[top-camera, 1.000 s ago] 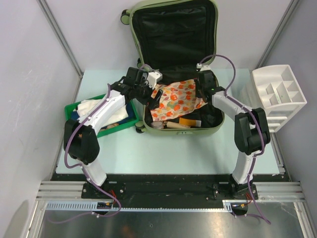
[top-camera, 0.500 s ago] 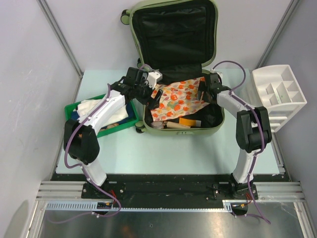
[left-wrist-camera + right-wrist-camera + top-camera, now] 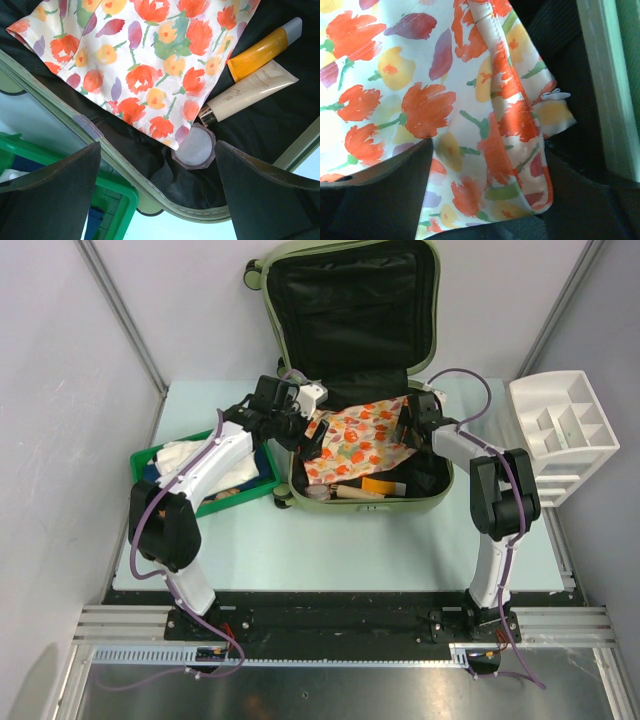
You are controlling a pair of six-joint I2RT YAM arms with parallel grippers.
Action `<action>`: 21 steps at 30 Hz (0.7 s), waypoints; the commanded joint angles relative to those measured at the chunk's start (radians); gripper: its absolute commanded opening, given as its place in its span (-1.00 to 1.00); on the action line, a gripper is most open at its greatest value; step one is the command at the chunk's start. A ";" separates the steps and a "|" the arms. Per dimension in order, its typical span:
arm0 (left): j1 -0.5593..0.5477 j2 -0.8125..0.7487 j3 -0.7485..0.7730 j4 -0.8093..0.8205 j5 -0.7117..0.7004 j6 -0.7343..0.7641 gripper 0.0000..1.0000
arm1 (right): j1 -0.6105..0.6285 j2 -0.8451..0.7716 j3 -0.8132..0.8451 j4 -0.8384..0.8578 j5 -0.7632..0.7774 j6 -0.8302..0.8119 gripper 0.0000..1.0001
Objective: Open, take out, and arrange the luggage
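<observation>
The luggage [image 3: 400,504] lies open at the table's middle back, its black-lined lid standing upright. A floral cloth [image 3: 355,440] is spread inside it. My left gripper [image 3: 300,427] hovers open over the luggage's left front rim [image 3: 60,107], with nothing between its fingers [image 3: 50,195]. Below it I see the floral cloth [image 3: 150,50], an orange tube [image 3: 262,47], a beige tube [image 3: 247,92] and a small round jar [image 3: 195,147]. My right gripper [image 3: 408,425] stands open just above the right corner of the cloth [image 3: 470,100], beside the luggage's right wall [image 3: 605,75].
A green tray [image 3: 205,475] with white cloth and other items sits left of the luggage, touching its front corner. A white compartmented organizer [image 3: 560,430] stands at the table's right edge. Grey walls close in the back and sides.
My right gripper has gone from shut to open and has shifted a little forward and down along the luggage's right wall. The floral cloth lies much as before. The left arm has not moved.
</observation>
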 commanded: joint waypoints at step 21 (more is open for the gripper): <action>0.007 -0.041 0.026 -0.001 0.020 0.025 1.00 | -0.013 -0.023 -0.026 0.207 0.047 -0.190 0.32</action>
